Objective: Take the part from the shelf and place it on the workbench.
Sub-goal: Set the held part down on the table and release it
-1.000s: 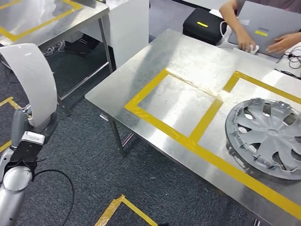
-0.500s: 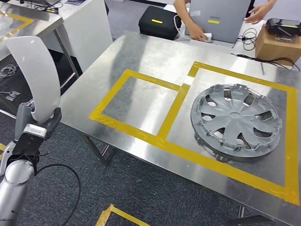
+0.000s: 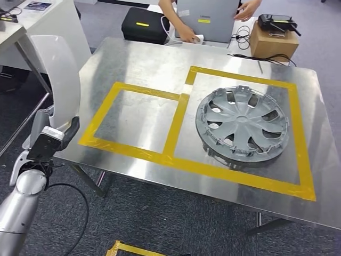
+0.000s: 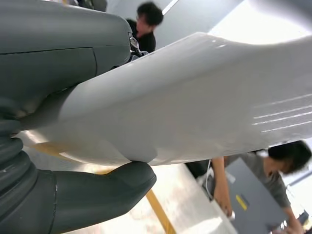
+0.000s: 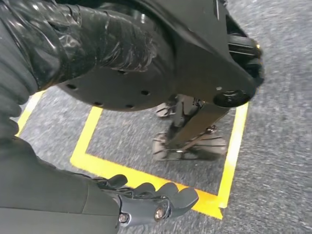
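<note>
Grey carpet with yellow tape lies under the steel workbench, which reaches from the centre to the right of the frame. At the left edge, the left hand grips the white curved part from below, thumb and fingers closed on its lower end. Compared with half a second ago, the whole view has shifted: the camera turned. The part is smooth, glossy and upright. The right hand hangs over the floor, fingers loosely open, holding nothing.
</note>
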Motion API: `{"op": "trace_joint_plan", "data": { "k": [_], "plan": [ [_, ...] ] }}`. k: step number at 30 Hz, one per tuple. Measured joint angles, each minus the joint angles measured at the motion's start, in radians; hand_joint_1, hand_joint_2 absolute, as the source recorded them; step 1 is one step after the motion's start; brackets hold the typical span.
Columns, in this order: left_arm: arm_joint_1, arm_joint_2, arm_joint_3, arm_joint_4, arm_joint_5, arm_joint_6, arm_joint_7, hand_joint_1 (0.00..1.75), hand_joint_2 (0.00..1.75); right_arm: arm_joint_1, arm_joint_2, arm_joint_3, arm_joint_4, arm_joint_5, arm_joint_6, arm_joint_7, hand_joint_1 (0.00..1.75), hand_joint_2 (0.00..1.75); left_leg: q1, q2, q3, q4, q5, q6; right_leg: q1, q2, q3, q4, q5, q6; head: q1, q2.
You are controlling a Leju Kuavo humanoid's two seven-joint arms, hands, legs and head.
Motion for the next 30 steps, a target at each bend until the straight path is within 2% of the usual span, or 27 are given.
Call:
{"op": "trace_joint_plan", "data": {
  "k": [1, 2, 3, 4, 6, 7, 9, 10, 11, 12, 13, 14, 15, 16, 17, 18, 20, 21, 22, 23, 26, 30],
  "plan": [
    [-0.001, -0.001, -0.002, 0.009, 0.0, 0.0, 0.001, 1.75, 1.75, 0.0, 0.0, 0.0, 0.0, 0.0, 0.0, 0.0, 0.0, 1.75, -0.001, 0.016, 0.001, 0.0, -0.002, 0.0, -0.001, -0.005, -0.015, 0.026, -0.001, 0.002, 0.0, 0.0],
    [-0.003, -0.003, -0.004, 0.017, 0.0, -0.001, 0.001, 1.75, 1.75, 0.0, 0.0, 0.0, 0.0, 0.0, 0.0, 0.001, 0.0, 1.75, -0.001, 0.03, 0.003, 0.0, -0.005, -0.001, -0.002, -0.009, -0.01, 0.015, 0.016, 0.003, 0.0, 0.0],
    [-0.007, -0.005, -0.005, 0.024, 0.0, -0.001, 0.002, 1.75, 1.75, 0.001, 0.0, 0.0, 0.0, 0.0, 0.0, 0.002, 0.0, 1.75, -0.001, 0.044, 0.007, 0.0, -0.008, -0.003, -0.002, -0.017, 0.016, -0.035, 0.048, 0.003, 0.001, 0.0],
    [-0.013, -0.006, -0.007, 0.031, 0.0, -0.002, 0.003, 1.75, 1.75, 0.001, -0.001, 0.001, 0.0, 0.0, 0.0, 0.003, 0.0, 1.75, -0.002, 0.056, 0.011, 0.0, -0.011, -0.006, -0.001, -0.036, 0.053, -0.107, 0.079, 0.001, 0.0, 0.0],
    [-0.029, -0.008, -0.009, 0.049, 0.002, -0.006, 0.004, 1.75, 1.75, 0.0, -0.001, 0.001, 0.0, 0.001, 0.0, 0.005, 0.0, 1.75, -0.007, 0.077, 0.018, 0.001, -0.018, -0.015, 0.008, -0.075, 0.115, -0.217, 0.11, -0.008, 0.0, 0.0],
    [-0.04, -0.009, -0.012, 0.06, 0.003, -0.01, 0.005, 1.75, 1.75, -0.002, -0.002, 0.001, 0.0, 0.002, 0.0, 0.005, 0.0, 1.31, -0.01, 0.087, 0.02, 0.001, -0.02, -0.019, 0.012, -0.083, 0.127, -0.238, 0.109, -0.015, 0.0, 0.0],
    [-0.063, -0.011, -0.021, 0.086, 0.007, -0.016, 0.007, 1.75, 1.75, -0.002, -0.002, 0.001, 0.0, 0.002, 0.002, 0.005, 0.0, 0.44, -0.012, 0.105, 0.026, -0.002, -0.023, -0.028, 0.014, -0.067, 0.13, -0.241, 0.108, -0.028, 0.0, 0.0],
    [-0.074, -0.014, -0.026, 0.099, 0.009, -0.018, 0.008, 1.75, 1.75, -0.001, -0.002, 0.002, 0.0, 0.003, 0.003, 0.005, 0.0, 0.0, -0.01, 0.102, 0.03, 0.0, -0.028, -0.034, 0.013, -0.057, 0.133, -0.244, 0.109, -0.033, 0.0, 0.0],
    [-0.086, -0.015, -0.031, 0.113, 0.009, -0.019, 0.008, 1.75, 1.75, -0.001, -0.002, 0.002, -0.001, 0.004, 0.004, 0.006, 0.0, 0.0, -0.007, 0.083, 0.028, 0.014, -0.04, -0.038, 0.01, -0.05, 0.137, -0.247, 0.109, -0.038, -0.002, 0.0],
    [-0.098, -0.017, -0.035, 0.128, 0.008, -0.021, 0.008, 1.75, 1.75, -0.002, -0.002, 0.003, -0.001, 0.005, 0.005, 0.006, 0.0, 0.0, -0.005, 0.055, 0.014, 0.048, -0.06, -0.042, 0.007, -0.043, 0.141, -0.25, 0.109, -0.043, -0.004, 0.0],
    [-0.108, -0.017, -0.04, 0.146, 0.007, -0.024, 0.012, 1.75, 1.75, -0.003, -0.003, 0.005, -0.001, 0.007, 0.006, 0.006, 0.0, 0.0, -0.002, 0.022, -0.013, 0.106, -0.088, -0.044, 0.005, -0.036, 0.144, -0.251, 0.109, -0.047, -0.007, 0.0],
    [-0.117, -0.018, -0.046, 0.166, 0.004, -0.028, 0.016, 1.75, 1.75, -0.004, -0.003, 0.007, -0.001, 0.01, 0.006, 0.007, 0.0, 0.0, -0.001, -0.002, -0.049, 0.177, -0.116, -0.045, 0.005, -0.029, 0.146, -0.251, 0.107, -0.051, -0.009, 0.0],
    [-0.124, -0.019, -0.052, 0.187, 0.0, -0.033, 0.02, 1.75, 1.75, -0.006, -0.003, 0.01, -0.002, 0.012, 0.008, 0.007, 0.0, 0.0, -0.001, -0.014, -0.085, 0.242, -0.136, -0.046, 0.005, -0.021, 0.148, -0.251, 0.106, -0.053, -0.01, 0.0],
    [-0.13, -0.02, -0.059, 0.209, -0.005, -0.038, 0.027, 1.75, 1.75, -0.007, -0.003, 0.013, -0.003, 0.016, 0.01, 0.007, 0.0, 0.0, -0.001, -0.018, -0.111, 0.282, -0.14, -0.046, 0.006, -0.013, 0.15, -0.251, 0.105, -0.054, -0.011, 0.0],
    [-0.138, -0.022, -0.067, 0.232, -0.011, -0.041, 0.033, 1.75, 1.75, -0.007, -0.003, 0.017, -0.004, 0.018, 0.012, 0.008, 0.0, 0.0, -0.001, -0.019, -0.12, 0.285, -0.124, -0.045, 0.006, -0.005, 0.152, -0.25, 0.104, -0.055, -0.01, 0.0],
    [-0.151, -0.024, -0.075, 0.256, -0.018, -0.044, 0.039, 1.75, 1.75, -0.007, -0.003, 0.02, -0.005, 0.021, 0.014, 0.009, 0.0, 0.0, -0.002, -0.019, -0.111, 0.248, -0.09, -0.042, 0.007, 0.001, 0.154, -0.25, 0.103, -0.054, -0.01, 0.0],
    [-0.19, -0.032, -0.092, 0.311, -0.033, -0.049, 0.055, 1.75, 1.75, -0.007, -0.003, 0.024, -0.006, 0.025, 0.019, 0.01, 0.0, 0.0, -0.003, -0.022, -0.062, 0.117, -0.011, -0.035, 0.009, 0.01, 0.157, -0.246, 0.1, -0.049, -0.01, 0.0],
    [-0.212, -0.038, -0.1, 0.34, -0.039, -0.051, 0.063, 1.75, 1.75, -0.008, -0.003, 0.026, -0.007, 0.027, 0.02, 0.01, 0.0, 0.0, -0.004, -0.024, -0.04, 0.061, 0.011, -0.032, 0.01, 0.014, 0.155, -0.244, 0.098, -0.045, -0.01, 0.0],
    [-0.231, -0.043, -0.107, 0.367, -0.044, -0.053, 0.07, 1.75, 1.75, -0.009, -0.003, 0.028, -0.007, 0.029, 0.021, 0.01, 0.0, 0.0, -0.005, -0.026, -0.026, 0.024, 0.021, -0.03, 0.012, 0.016, 0.152, -0.241, 0.097, -0.042, -0.009, 0.0],
    [-0.246, -0.049, -0.114, 0.389, -0.047, -0.054, 0.074, 1.75, 1.75, -0.01, -0.004, 0.029, -0.007, 0.03, 0.022, 0.01, 0.0, 0.0, -0.006, -0.026, -0.022, 0.011, 0.019, -0.031, 0.013, 0.018, 0.149, -0.24, 0.097, -0.042, -0.009, 0.0],
    [-0.272, -0.065, -0.13, 0.439, -0.055, -0.055, 0.081, 1.75, 1.75, -0.008, -0.006, 0.034, -0.008, 0.032, 0.024, 0.009, 0.0, 0.0, -0.008, -0.027, -0.022, 0.004, 0.021, -0.033, 0.011, 0.017, 0.149, -0.245, 0.099, -0.045, -0.009, 0.0],
    [-0.322, -0.089, -0.159, 0.537, -0.094, -0.072, 0.132, 1.75, 1.75, -0.013, -0.007, 0.044, -0.009, 0.04, 0.036, 0.006, 0.0, 0.0, -0.009, -0.027, -0.022, 0.005, 0.02, -0.028, 0.011, 0.017, 0.153, -0.252, 0.103, -0.037, -0.008, 0.0]
  ]
}}
